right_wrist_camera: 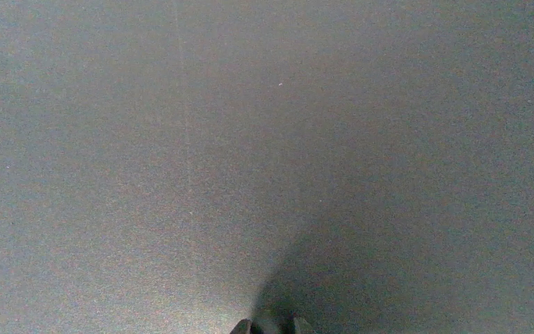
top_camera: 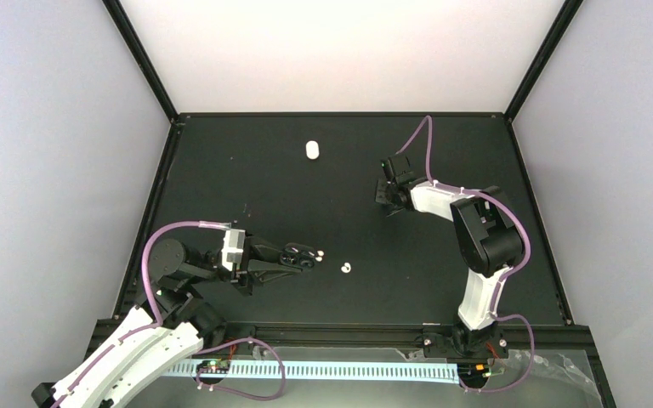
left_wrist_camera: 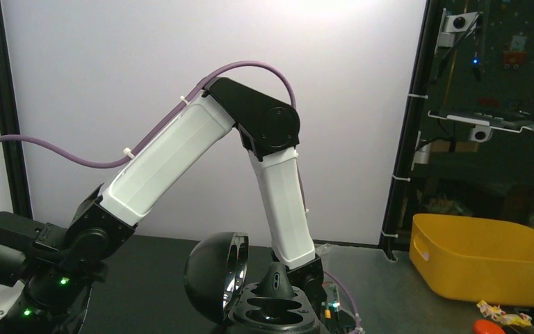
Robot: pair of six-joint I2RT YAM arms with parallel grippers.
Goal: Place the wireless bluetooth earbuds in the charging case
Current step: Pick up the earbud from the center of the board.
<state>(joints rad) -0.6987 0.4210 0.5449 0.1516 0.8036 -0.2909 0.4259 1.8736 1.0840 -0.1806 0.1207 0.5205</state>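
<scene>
My left gripper (top_camera: 289, 259) is shut on a round black charging case (top_camera: 298, 252) just above the table, left of centre. In the left wrist view the case (left_wrist_camera: 278, 314) fills the bottom; its domed lid (left_wrist_camera: 208, 278) stands open and a black cone-shaped piece (left_wrist_camera: 276, 282) rises at its far rim. Two white earbuds lie on the mat just right of the case, one (top_camera: 320, 253) close to it and one (top_camera: 347, 267) a little further off. My right gripper (top_camera: 384, 194) hangs over bare mat at the right, fingertips slightly apart (right_wrist_camera: 271, 325) with nothing seen between them.
A small white oval case (top_camera: 312, 150) lies on the mat near the back. Black frame rails (top_camera: 170, 161) border the mat. The left wrist view shows the right arm (left_wrist_camera: 181, 153) across the middle and a yellow bin (left_wrist_camera: 487, 257) beyond the table.
</scene>
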